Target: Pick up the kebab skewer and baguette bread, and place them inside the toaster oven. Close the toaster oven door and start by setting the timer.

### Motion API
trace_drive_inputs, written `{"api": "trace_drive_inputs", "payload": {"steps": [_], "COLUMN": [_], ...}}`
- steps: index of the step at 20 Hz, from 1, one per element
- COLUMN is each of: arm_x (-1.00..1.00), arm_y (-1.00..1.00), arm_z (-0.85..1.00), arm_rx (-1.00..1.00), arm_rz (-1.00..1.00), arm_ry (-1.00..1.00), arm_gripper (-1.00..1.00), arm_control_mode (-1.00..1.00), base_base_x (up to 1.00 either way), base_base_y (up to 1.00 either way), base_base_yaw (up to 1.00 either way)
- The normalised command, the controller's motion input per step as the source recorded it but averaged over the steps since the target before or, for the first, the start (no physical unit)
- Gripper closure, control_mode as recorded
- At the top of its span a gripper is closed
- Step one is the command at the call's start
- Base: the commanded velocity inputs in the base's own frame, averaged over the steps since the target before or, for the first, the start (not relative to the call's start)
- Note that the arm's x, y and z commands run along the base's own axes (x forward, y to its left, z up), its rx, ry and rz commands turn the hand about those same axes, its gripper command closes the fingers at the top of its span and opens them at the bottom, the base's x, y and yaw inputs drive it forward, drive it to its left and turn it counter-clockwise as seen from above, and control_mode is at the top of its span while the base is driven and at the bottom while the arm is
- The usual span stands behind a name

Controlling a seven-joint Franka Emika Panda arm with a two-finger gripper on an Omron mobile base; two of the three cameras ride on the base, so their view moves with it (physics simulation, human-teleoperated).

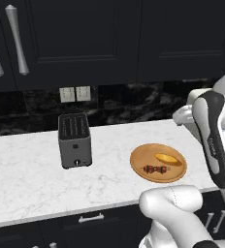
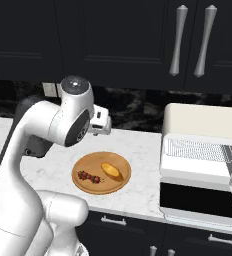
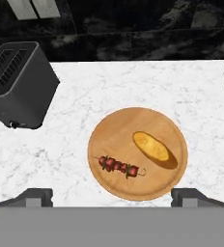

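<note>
A round wooden plate (image 3: 115,140) on the white marble counter carries both foods. On its near-left part lies the kebab skewer (image 3: 119,167), a thin stick with dark red chunks (image 1: 155,169) (image 2: 89,177). Beside it the golden baguette bread (image 3: 154,148) lies at a slant (image 1: 168,158) (image 2: 111,170). My gripper (image 3: 113,198) hangs well above the plate, open, its two dark fingertips (image 3: 36,195) spread wide with nothing between them. To the right stands the cream-white toaster oven (image 2: 203,120). The toaster oven door (image 2: 198,200) is folded down flat, and a wire rack shows inside.
A dark grey slot toaster (image 1: 74,140) (image 3: 17,84) stands on the counter left of the plate. Wall outlets (image 1: 75,93) sit on the black backsplash. Dark cabinets hang overhead, and drawers run under the counter's front edge (image 1: 61,215).
</note>
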Motion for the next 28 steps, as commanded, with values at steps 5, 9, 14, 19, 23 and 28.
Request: {"api": "trace_drive_inputs", "payload": {"steps": [5,9,14,19,23,28], "arm_x": [-0.59,-0.03,0.48,0.26,0.13,0.16], "arm_y": [-1.00,-1.00,-0.63,-0.76,-1.00,-1.00], "arm_z": [-0.25,-0.32,-0.04,0.00,-0.04,-0.38], "arm_rx": [0.10,0.00,0.00,0.01,0.00,0.00], "arm_rz": [0.00,0.00,-0.01,-0.04,-0.07,-0.08], "arm_ry": [-0.24,-0.24,-0.13,-0.01,0.00,-0.08], "arm_gripper": [-1.00,-1.00,-1.00,-1.00,-1.00,-1.00], "arm_control_mode": [-1.00,-1.00,-1.00,-1.00,-1.00,-1.00], "base_base_x": [0.00,0.00,0.00,0.00,0.00,0.00], "base_base_y": [0.00,0.00,0.00,0.00,0.00,0.00], "base_base_yaw": [0.00,0.00,0.00,0.00,0.00,0.00]}}
